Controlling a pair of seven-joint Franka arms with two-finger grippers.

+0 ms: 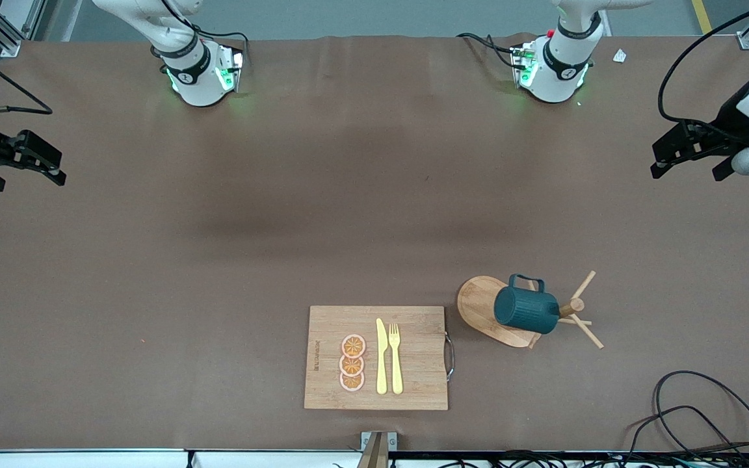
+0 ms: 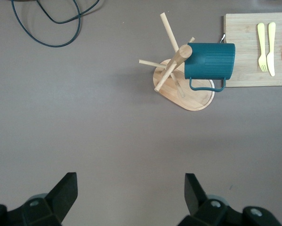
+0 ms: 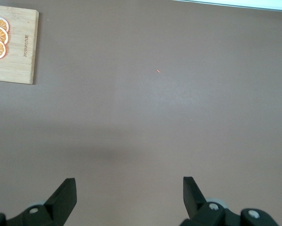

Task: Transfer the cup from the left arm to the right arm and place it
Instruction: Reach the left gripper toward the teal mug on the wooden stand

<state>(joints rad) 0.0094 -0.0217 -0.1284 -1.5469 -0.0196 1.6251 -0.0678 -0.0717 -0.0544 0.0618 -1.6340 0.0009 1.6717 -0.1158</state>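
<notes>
The dark teal ribbed cup [image 1: 524, 311] hangs sideways on a peg of the wooden rack [image 1: 482, 304], near the front camera toward the left arm's end of the table. In the left wrist view the cup [image 2: 210, 60] has its loop handle over the rack's round base [image 2: 197, 98]. My left gripper [image 1: 688, 170] hovers open and empty at the left arm's end of the table, well away from the cup; its fingertips [image 2: 65, 188] frame bare table. My right gripper [image 1: 26, 177] hovers open and empty at the right arm's end, its fingertips [image 3: 65, 190] over bare table.
A wooden cutting board [image 1: 413, 383] lies beside the rack, carrying three orange slices [image 1: 352, 363], a yellow knife [image 1: 381, 357] and a yellow fork [image 1: 395, 357]. Black cables [image 1: 693, 409] loop on the table near the front edge at the left arm's end.
</notes>
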